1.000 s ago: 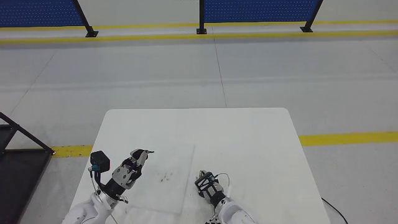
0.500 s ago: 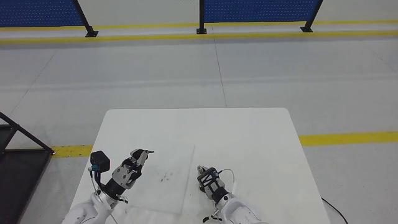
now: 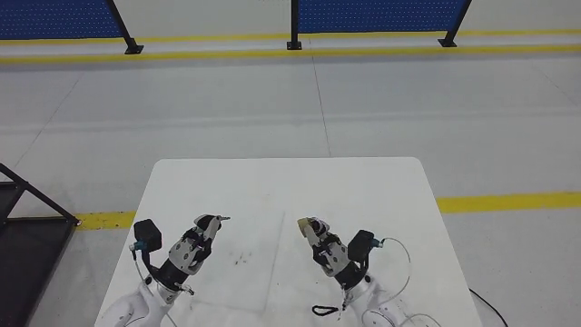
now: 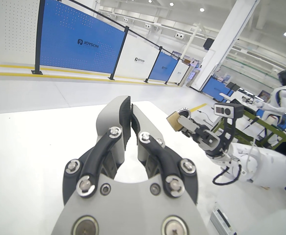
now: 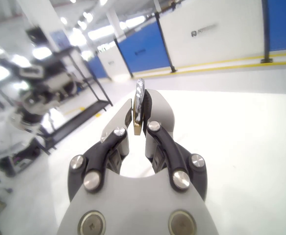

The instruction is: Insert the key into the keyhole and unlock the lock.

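Observation:
My right gripper (image 5: 138,117) is shut on a brass padlock (image 5: 137,125) with a silver shackle (image 5: 140,91), held edge-on above the white table (image 3: 363,191). In the top view the padlock (image 3: 306,225) sits at the tip of the right gripper (image 3: 313,232), right of centre. My left gripper (image 3: 216,222) hovers left of centre, shut, with a thin dark tip that looks like the key (image 3: 224,219) poking out. In the left wrist view the left gripper's (image 4: 131,113) pads are pressed together, and the padlock (image 4: 174,123) hangs off to the side, a short gap away.
A thin clear sheet (image 3: 245,268) lies on the table between the arms, with small dark specks on it. A black cable loop (image 3: 322,310) trails by the right arm. A black rack (image 3: 27,227) stands beside the table's left edge.
The right arm has risen and turned, lifting the padlock into plain view. The left gripper has barely shifted.

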You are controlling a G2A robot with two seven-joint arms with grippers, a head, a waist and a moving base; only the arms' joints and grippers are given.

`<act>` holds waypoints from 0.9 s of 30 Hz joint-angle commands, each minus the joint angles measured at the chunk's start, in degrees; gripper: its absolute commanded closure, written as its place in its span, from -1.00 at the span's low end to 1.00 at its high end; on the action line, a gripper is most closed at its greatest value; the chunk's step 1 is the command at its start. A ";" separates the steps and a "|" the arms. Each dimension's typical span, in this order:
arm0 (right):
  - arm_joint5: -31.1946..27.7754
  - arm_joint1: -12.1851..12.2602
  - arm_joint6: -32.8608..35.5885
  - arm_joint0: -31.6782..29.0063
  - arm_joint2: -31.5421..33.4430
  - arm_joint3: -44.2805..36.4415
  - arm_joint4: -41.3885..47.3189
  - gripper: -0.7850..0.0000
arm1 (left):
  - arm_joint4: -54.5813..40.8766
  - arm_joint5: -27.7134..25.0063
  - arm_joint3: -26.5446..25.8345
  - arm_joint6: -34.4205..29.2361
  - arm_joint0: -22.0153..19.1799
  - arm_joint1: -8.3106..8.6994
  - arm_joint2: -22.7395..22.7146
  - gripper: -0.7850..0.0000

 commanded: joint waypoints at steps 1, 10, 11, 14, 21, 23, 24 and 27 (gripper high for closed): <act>-4.60 -0.21 -1.91 0.95 -0.73 0.91 2.63 1.00 | -1.12 -1.06 0.51 2.52 -0.34 -0.33 2.48 1.00; -16.22 -1.53 -9.49 4.79 -4.45 4.82 9.19 1.00 | -4.18 -3.12 5.31 11.18 -4.06 -1.92 11.22 1.00; -17.29 -1.64 -9.68 5.18 -4.71 5.21 9.96 1.00 | -4.90 -3.90 5.86 12.48 -4.45 -2.13 12.19 1.00; -19.92 -1.89 -10.40 5.70 -5.14 6.06 11.62 1.00 | -7.00 -6.52 7.62 14.47 -5.78 -2.60 14.65 1.00; -20.67 -1.85 -9.69 6.04 -4.99 6.54 11.48 1.00 | -7.52 -6.64 8.71 13.09 -7.06 -2.79 15.85 1.00; -20.67 -1.85 -9.69 6.04 -4.99 6.54 11.48 1.00 | -7.52 -6.64 8.71 13.09 -7.06 -2.79 15.85 1.00; -20.67 -1.85 -9.69 6.04 -4.99 6.54 11.48 1.00 | -7.52 -6.64 8.71 13.09 -7.06 -2.79 15.85 1.00; -20.67 -1.85 -9.69 6.04 -4.99 6.54 11.48 1.00 | -7.52 -6.64 8.71 13.09 -7.06 -2.79 15.85 1.00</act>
